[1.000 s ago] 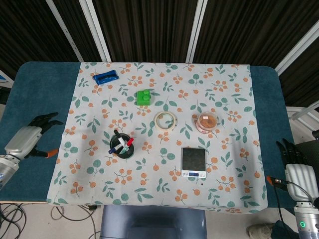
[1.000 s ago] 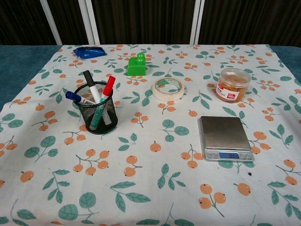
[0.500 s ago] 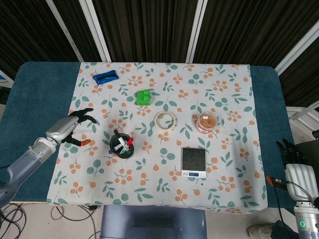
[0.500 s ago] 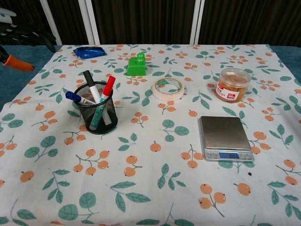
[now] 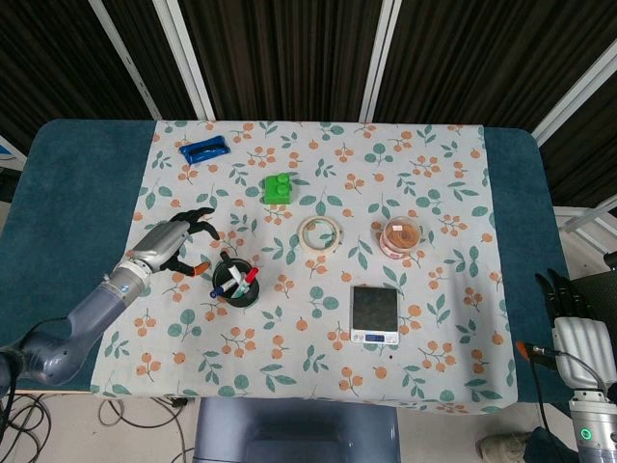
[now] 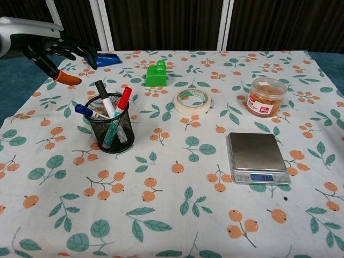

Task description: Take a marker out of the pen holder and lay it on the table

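Observation:
A black mesh pen holder stands on the flowered cloth, left of centre. Several markers stick out of it: one with a black cap, one with a red cap, one with a blue cap. My left hand hovers just left of and above the holder, fingers spread, holding nothing and touching no marker. My right hand hangs beyond the table's right edge with its fingers apart and empty.
A roll of tape, a green toy block and a blue packet lie behind the holder. A jar of orange bits and a small scale sit to the right.
My left arm has swung in from the table's left edge toward the pen holder, and the hand is now right beside it. The right hand has not moved.

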Controlling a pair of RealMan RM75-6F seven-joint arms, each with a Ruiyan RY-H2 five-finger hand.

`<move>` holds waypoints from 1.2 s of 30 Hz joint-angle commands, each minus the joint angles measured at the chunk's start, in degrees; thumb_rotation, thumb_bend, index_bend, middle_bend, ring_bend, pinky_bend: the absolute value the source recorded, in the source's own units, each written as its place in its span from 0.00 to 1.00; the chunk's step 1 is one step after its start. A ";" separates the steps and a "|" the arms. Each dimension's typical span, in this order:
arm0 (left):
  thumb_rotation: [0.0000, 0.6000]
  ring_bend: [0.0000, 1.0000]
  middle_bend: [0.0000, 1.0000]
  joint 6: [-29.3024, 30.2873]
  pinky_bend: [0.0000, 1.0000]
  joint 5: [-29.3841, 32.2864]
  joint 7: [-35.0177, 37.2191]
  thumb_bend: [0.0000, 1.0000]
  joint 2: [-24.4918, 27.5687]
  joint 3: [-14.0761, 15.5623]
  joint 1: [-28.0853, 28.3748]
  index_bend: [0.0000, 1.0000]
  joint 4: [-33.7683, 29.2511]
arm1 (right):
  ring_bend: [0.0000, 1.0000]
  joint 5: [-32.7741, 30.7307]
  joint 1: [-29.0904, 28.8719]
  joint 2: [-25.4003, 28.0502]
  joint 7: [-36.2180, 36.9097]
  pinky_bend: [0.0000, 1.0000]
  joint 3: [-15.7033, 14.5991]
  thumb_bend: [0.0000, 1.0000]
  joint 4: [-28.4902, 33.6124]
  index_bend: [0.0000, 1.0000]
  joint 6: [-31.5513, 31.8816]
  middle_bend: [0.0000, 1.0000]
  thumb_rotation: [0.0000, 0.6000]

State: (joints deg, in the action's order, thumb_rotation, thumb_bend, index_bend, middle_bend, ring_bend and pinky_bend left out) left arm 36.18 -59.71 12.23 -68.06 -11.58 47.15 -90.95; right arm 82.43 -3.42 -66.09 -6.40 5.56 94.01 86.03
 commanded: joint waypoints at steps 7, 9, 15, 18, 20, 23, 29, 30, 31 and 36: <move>1.00 0.00 0.04 -1.09 0.00 6.37 -4.29 0.31 -4.58 0.24 3.53 0.34 2.64 | 0.06 -0.09 0.05 0.07 0.27 0.17 0.06 0.15 0.01 0.07 0.03 0.00 1.00; 1.00 0.00 0.04 -0.91 0.00 6.98 -5.20 0.31 -5.28 0.67 3.78 0.34 2.96 | 0.06 -0.07 0.07 0.10 0.37 0.17 0.06 0.15 0.02 0.07 0.06 0.00 1.00; 1.00 0.00 0.04 -0.83 0.00 9.33 -6.59 0.31 -6.42 1.34 4.19 0.35 4.13 | 0.06 -0.06 0.13 0.21 0.55 0.17 0.02 0.15 0.05 0.07 0.04 0.00 1.00; 1.00 0.00 0.04 -1.06 0.00 9.72 -6.91 0.31 -6.59 1.40 4.42 0.35 4.07 | 0.06 -0.19 0.11 0.21 0.48 0.17 0.04 0.15 0.14 0.07 -0.05 0.00 1.00; 1.00 0.00 0.04 -1.16 0.00 9.87 -7.07 0.31 -6.57 1.39 4.55 0.36 3.78 | 0.06 -0.26 0.13 0.19 0.36 0.17 0.03 0.15 0.20 0.07 -0.07 0.00 1.00; 1.00 0.00 0.04 -1.17 0.00 9.89 -7.49 0.31 -6.49 1.55 4.65 0.37 3.34 | 0.06 -0.21 0.16 0.22 0.25 0.17 0.03 0.15 0.29 0.07 0.02 0.00 1.00; 1.00 0.00 0.04 -0.61 0.00 10.37 -7.65 0.34 -6.60 1.42 4.60 0.42 2.84 | 0.06 -0.25 0.17 0.24 0.30 0.17 0.01 0.15 0.30 0.07 -0.04 0.00 1.00; 1.00 0.00 0.04 -0.57 0.00 10.43 -7.78 0.34 -6.63 1.48 4.61 0.43 2.85 | 0.06 -0.24 0.17 0.23 0.29 0.17 0.02 0.15 0.30 0.07 -0.03 0.00 1.00; 1.00 0.00 0.04 -0.59 0.00 10.53 -7.95 0.34 -6.64 1.56 4.66 0.43 2.88 | 0.06 -0.22 0.17 0.23 0.29 0.17 0.03 0.15 0.31 0.07 0.00 0.00 1.00; 1.00 0.00 0.04 -0.59 0.00 11.36 -8.72 0.34 -6.71 1.81 4.97 0.44 2.67 | 0.06 -0.21 0.19 0.24 0.27 0.17 0.05 0.15 0.33 0.07 0.04 0.00 1.00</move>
State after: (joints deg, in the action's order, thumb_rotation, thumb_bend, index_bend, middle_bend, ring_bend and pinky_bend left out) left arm 35.59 -48.40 3.56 -74.76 -9.80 52.08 -88.24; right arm 82.23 -3.23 -65.85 -6.13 5.61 94.35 86.07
